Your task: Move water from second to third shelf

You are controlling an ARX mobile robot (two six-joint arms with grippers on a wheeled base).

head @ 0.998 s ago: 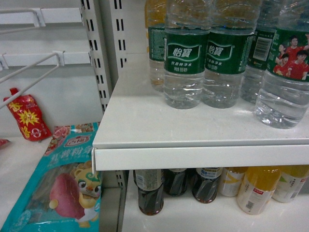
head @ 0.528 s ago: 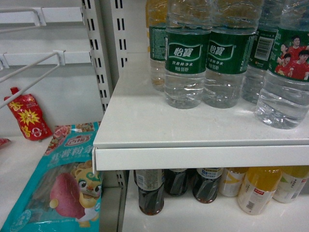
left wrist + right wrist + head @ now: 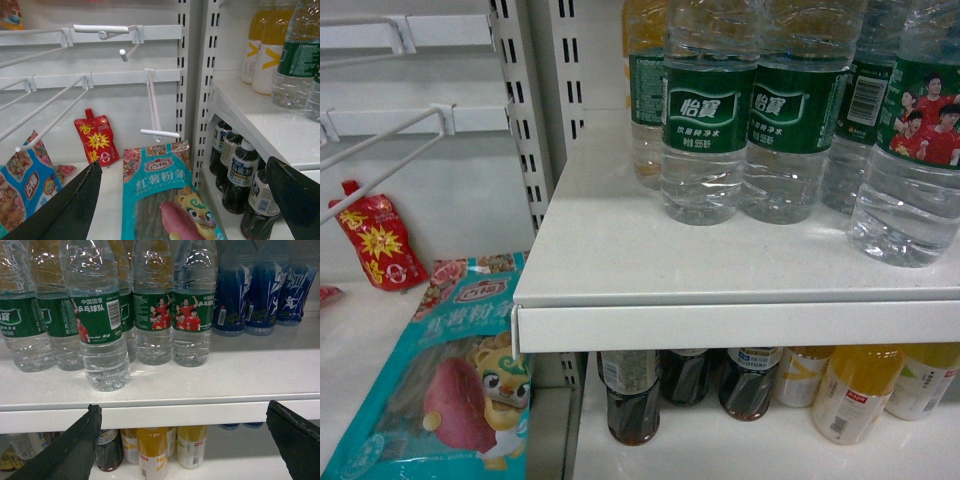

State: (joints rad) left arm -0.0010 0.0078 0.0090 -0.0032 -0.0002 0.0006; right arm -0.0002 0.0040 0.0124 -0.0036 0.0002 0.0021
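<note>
Blue bottles (image 3: 260, 285) beside water (image 3: 100, 320) only in right-wrist view; both jaws apart

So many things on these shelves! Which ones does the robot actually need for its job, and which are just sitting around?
Needed for the job:
- water bottle, standing nearest the shelf edge
- white shelf it stands on
- right gripper, open, facing that shelf
- left gripper, open

Just sitting around:
- dark drink bottles
- orange drink bottles
- blue bottles
- teal snack bag
- red pouch
</note>
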